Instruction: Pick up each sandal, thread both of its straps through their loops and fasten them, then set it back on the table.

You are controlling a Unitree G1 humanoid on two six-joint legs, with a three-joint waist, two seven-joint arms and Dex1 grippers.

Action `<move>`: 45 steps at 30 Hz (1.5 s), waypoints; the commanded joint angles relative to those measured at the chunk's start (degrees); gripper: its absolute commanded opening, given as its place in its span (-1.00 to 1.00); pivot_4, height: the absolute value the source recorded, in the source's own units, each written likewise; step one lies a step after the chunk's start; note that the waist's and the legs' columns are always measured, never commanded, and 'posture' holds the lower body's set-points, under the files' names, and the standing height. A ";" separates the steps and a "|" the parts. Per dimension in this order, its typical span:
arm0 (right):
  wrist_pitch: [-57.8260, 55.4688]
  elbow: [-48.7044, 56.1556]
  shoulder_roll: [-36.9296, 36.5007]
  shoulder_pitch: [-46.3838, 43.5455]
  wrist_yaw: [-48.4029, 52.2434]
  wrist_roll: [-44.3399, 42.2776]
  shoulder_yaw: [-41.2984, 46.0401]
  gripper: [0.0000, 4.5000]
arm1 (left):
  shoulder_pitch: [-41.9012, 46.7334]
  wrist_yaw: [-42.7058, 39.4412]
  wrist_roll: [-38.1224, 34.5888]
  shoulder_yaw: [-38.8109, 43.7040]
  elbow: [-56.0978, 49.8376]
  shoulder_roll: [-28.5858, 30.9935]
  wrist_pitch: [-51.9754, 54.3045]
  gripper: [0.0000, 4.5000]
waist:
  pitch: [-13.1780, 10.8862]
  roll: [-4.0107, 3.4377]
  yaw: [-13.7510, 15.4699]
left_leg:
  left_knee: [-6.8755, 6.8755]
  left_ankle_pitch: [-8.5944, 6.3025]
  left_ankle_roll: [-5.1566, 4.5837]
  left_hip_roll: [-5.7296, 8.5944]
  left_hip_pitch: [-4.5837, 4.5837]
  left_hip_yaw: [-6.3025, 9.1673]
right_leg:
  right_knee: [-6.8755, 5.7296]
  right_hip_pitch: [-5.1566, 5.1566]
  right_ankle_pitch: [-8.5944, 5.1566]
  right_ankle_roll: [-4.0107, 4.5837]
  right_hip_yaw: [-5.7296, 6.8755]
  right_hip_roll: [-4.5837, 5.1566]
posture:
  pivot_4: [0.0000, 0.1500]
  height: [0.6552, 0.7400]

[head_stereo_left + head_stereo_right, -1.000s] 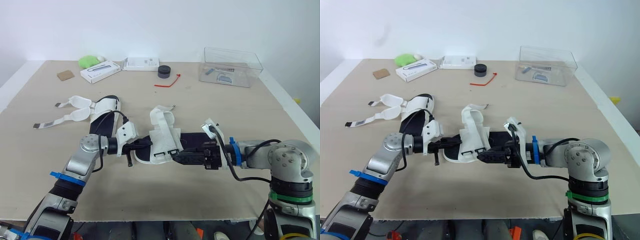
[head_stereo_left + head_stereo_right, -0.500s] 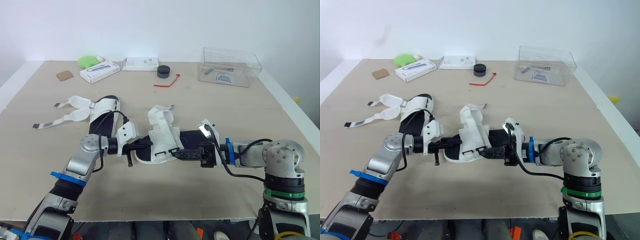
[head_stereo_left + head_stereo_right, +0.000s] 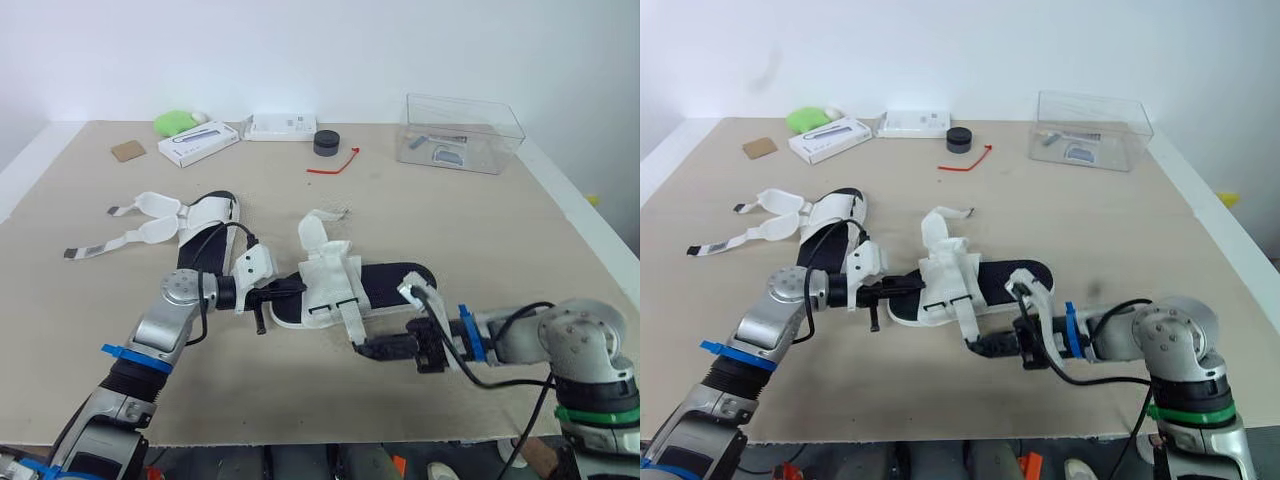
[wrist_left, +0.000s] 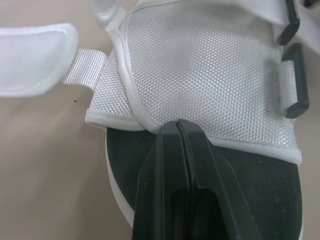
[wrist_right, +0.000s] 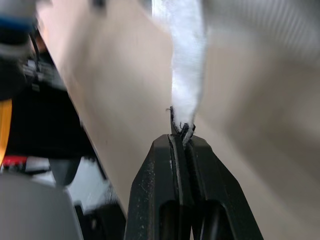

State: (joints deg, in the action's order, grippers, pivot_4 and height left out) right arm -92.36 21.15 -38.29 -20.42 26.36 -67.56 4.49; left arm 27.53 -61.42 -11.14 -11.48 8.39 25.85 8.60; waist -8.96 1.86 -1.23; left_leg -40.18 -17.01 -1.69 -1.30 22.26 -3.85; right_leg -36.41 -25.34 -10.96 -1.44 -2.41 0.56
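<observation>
"Beige bench (image 3: pixel 90 330), one sandal (image 3: pixel 385 280) lay at its centre. Why were both hands on it?"

"Anchoring, I'd say. The left hand (image 4: pixel 177 123) was pinched shut on the mesh upper, while the right hand (image 5: pixel 180 131) was clamped on the strap (image 3: pixel 349 322) tip, stretched taut toward five o'clock, likely to draw it through its loop."

"And the other sandal (image 3: pixel 210 212)?"

"At ten o'clock, straps splayed loose."

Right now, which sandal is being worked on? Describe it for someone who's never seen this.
On the beige table, look mid-front: a black-soled sandal with white mesh straps lies there. Unlike the matching sandal to its left, straps spread loose, this one is clamped by the left gripper while the right gripper holds the end of one strap.
</observation>
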 commanded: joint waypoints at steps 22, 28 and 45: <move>1.91 12.77 -12.46 8.04 5.84 -6.76 1.11 -0.96 | -0.68 0.02 0.93 -1.52 -0.56 -0.51 -0.61 -1.00 | 0.01 0.01 0.05 | 0.00 0.00 -0.01 0.02 0.02 0.02 | 0.04 0.01 -0.11 -0.19 0.03 0.02 | 1.00 1.00; 3.84 12.62 -14.99 8.36 6.35 -7.11 2.61 -0.96 | -1.02 -0.03 0.97 -1.62 -0.52 -0.43 -0.71 -1.00 | 0.01 0.01 0.06 | 0.00 -0.01 -0.01 0.04 0.02 0.02 | 0.05 0.02 -0.11 -0.20 0.03 0.05 | 1.00 1.00; 40.26 17.58 -36.00 16.76 26.26 24.98 -6.04 0.98 | 0.98 -0.46 1.34 -1.87 2.10 -1.26 -1.93 -1.00 | 0.08 -0.12 0.27 | 0.00 -0.03 -0.05 0.19 0.02 -0.04 | 0.10 0.02 -0.30 -0.55 0.19 0.29 | 1.00 1.00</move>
State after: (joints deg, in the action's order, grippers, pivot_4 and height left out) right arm -61.29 38.40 -74.38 -3.36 50.00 -48.80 -1.30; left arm 28.19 -61.69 -10.48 -12.48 9.82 25.06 7.10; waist -8.88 1.74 -0.96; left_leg -40.19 -17.04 -1.74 -1.10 22.28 -3.90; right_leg -36.31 -25.31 -11.24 -2.01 -2.21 0.84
